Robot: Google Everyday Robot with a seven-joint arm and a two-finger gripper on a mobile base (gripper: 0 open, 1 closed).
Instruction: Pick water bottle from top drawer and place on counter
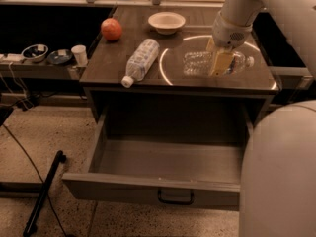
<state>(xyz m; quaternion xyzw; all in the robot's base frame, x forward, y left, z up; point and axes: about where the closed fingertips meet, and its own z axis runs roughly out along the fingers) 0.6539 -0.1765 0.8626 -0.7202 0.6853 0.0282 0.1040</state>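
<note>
I have the gripper (pixel 220 65) over the right side of the counter (pixel 108 58), its fingers closed around the water bottle (pixel 196 64). The bottle lies on its side inside the bright ring (pixel 163 65), cap pointing right. I can't tell whether it touches the wood. The top drawer (pixel 148 191) stands open on the near side.

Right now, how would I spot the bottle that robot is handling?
Find the dark wooden counter. Within its bright ring, the robot's hand grips a small ribbed water bottle on its side. The larger white-labelled bottle lies outside the ring.
</note>
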